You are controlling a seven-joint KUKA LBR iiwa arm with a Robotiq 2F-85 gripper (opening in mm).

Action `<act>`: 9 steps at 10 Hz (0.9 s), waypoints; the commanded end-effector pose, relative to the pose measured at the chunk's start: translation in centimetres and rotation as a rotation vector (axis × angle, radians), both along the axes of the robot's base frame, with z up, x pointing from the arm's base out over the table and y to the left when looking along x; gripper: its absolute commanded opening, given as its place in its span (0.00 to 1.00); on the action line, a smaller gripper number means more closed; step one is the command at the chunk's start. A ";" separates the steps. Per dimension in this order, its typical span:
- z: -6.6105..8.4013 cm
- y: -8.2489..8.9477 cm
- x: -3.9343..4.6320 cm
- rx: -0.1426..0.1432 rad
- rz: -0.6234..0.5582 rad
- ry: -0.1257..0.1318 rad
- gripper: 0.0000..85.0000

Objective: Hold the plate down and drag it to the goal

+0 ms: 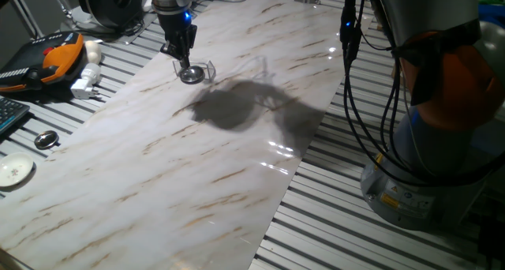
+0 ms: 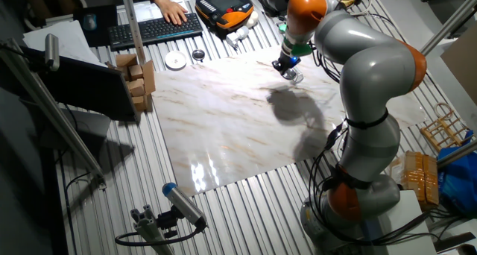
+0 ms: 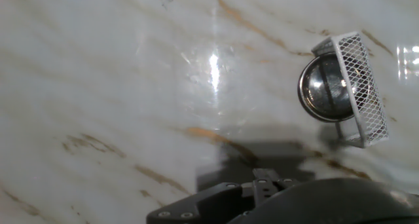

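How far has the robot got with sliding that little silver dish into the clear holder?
Nearly done, it seems. The plate already sits against the goal; in the hand view its rim lies partly inside the bracket's walls. In hand: the gripper is well above the board, off to the side of the plate, not touching it. Left: perhaps a last nudge to seat it fully, then lifting away from the marble board.
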State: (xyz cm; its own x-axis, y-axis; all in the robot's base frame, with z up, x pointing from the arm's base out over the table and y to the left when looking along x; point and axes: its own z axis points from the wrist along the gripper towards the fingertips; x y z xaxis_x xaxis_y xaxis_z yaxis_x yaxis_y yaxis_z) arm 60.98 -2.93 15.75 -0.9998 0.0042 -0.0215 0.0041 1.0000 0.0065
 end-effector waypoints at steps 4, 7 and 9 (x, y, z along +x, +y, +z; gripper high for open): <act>0.2 -0.2 -0.67 0.007 0.014 -0.011 0.00; 0.9 0.1 -1.71 0.011 -0.006 0.004 0.00; 1.1 0.1 -2.28 0.017 -0.011 0.009 0.00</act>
